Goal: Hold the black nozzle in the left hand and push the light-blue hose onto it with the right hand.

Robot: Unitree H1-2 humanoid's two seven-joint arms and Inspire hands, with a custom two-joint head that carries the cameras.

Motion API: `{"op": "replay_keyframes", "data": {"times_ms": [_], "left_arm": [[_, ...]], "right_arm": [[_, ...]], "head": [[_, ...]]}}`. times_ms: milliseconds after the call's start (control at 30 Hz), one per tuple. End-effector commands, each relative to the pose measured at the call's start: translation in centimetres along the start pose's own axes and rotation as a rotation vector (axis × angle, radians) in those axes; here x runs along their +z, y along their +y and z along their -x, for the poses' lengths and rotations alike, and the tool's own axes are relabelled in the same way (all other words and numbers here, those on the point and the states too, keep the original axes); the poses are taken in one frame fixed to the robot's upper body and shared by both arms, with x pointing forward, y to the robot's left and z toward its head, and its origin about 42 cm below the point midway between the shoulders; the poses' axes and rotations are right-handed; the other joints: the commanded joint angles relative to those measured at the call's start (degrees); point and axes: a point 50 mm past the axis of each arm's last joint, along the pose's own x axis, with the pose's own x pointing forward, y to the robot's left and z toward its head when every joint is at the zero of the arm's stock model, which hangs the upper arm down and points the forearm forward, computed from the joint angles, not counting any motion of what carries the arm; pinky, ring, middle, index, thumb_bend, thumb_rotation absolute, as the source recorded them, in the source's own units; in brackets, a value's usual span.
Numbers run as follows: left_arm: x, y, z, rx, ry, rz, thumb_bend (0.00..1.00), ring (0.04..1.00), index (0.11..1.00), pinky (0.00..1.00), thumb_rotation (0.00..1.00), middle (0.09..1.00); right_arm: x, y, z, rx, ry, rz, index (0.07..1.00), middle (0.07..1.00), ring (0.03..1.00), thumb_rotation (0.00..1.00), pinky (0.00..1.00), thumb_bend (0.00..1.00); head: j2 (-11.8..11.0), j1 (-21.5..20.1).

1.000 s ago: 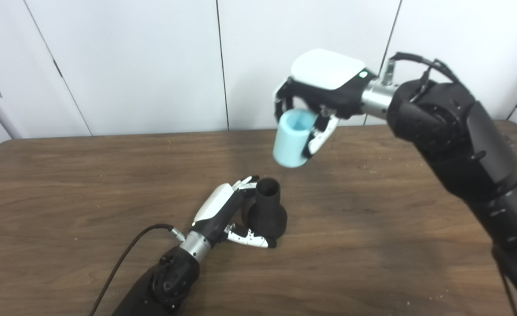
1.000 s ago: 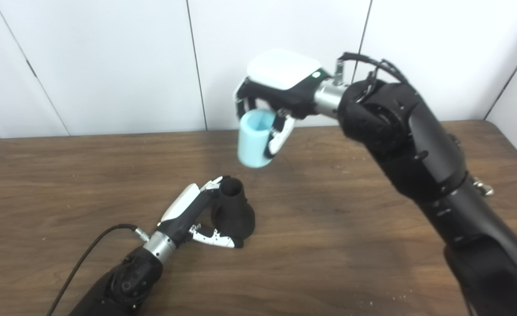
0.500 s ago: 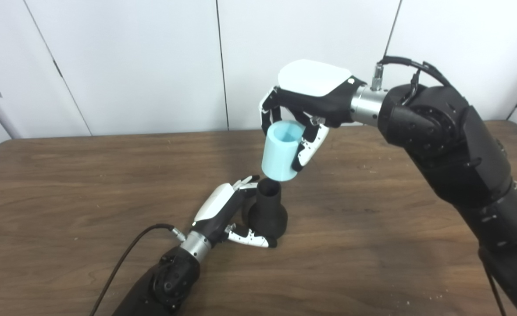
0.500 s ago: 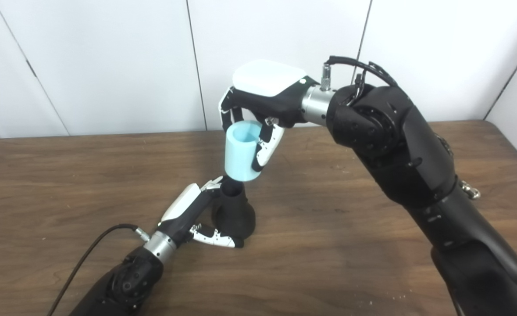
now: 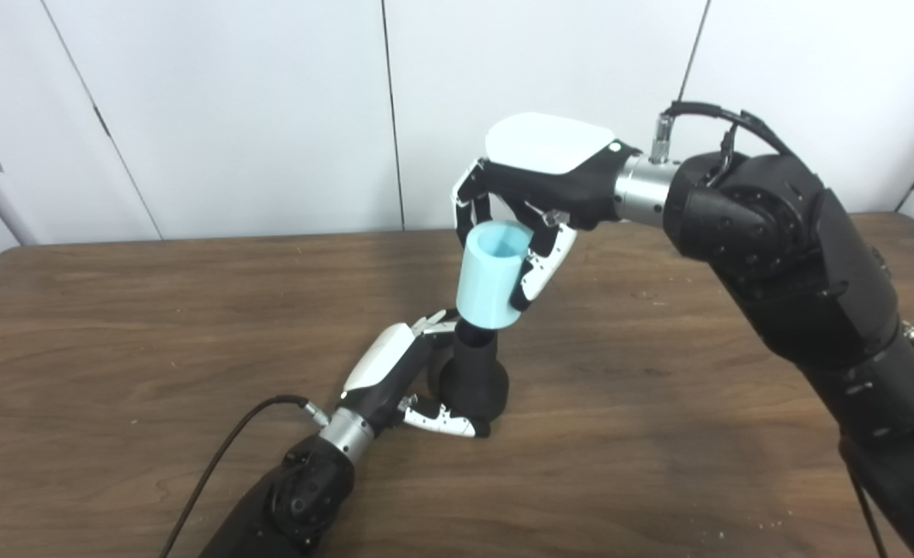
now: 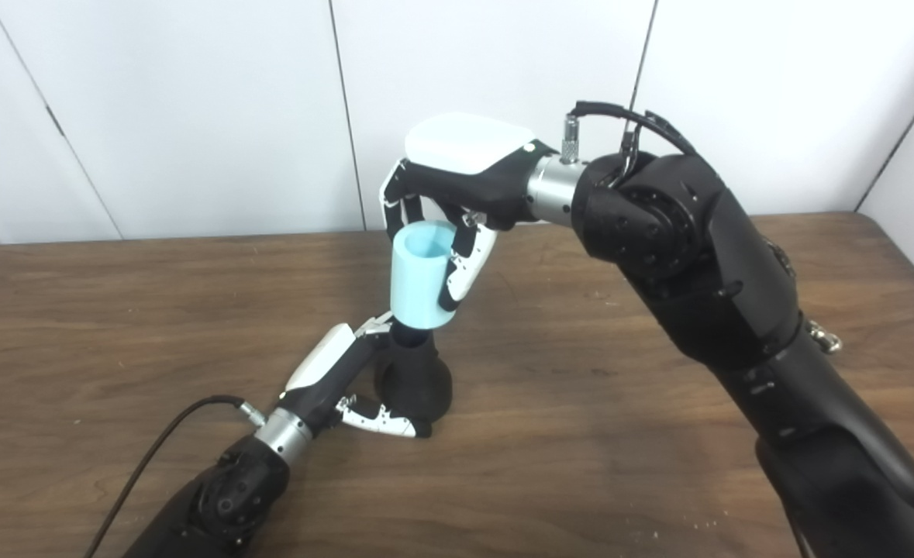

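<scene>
Right hand (image 5: pixel 538 167) grips light-blue cylindrical hose (image 5: pixel 488 275), mouth just capping black flared nozzle (image 5: pixel 474 374) clasped by left hand (image 5: pixel 394 368); next: press straight down

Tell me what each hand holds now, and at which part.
The left hand grips the black nozzle around its wide base. The right hand grips the light-blue hose around its upper part.

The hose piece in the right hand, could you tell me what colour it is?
Light blue all over, plain; the hose shows best in the left eye view.
</scene>
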Motion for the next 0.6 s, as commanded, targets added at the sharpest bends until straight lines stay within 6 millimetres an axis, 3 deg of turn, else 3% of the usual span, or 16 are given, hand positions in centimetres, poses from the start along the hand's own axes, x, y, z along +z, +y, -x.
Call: {"op": "replay_keyframes", "data": {"times_ms": [0, 567], "left_arm": [[-3.5, -8.8, 6.2, -0.207, 0.205, 0.052, 0.50, 0.965, 0.483, 1.00, 0.08, 0.813], [-3.3, -8.7, 6.2, -0.200, 0.203, 0.057, 0.50, 0.965, 0.483, 1.00, 0.08, 0.813]], "right_arm": [[1.5, -2.9, 0.4, -0.099, -0.028, 0.052, 0.485, 0.470, 0.190, 0.00, 0.11, 0.53], [1.8, -1.1, -0.7, -0.049, -0.043, 0.063, 0.484, 0.470, 0.189, 0.00, 0.11, 0.53]], "head": [[0.1, 0.0], [0.5, 0.0]]}}
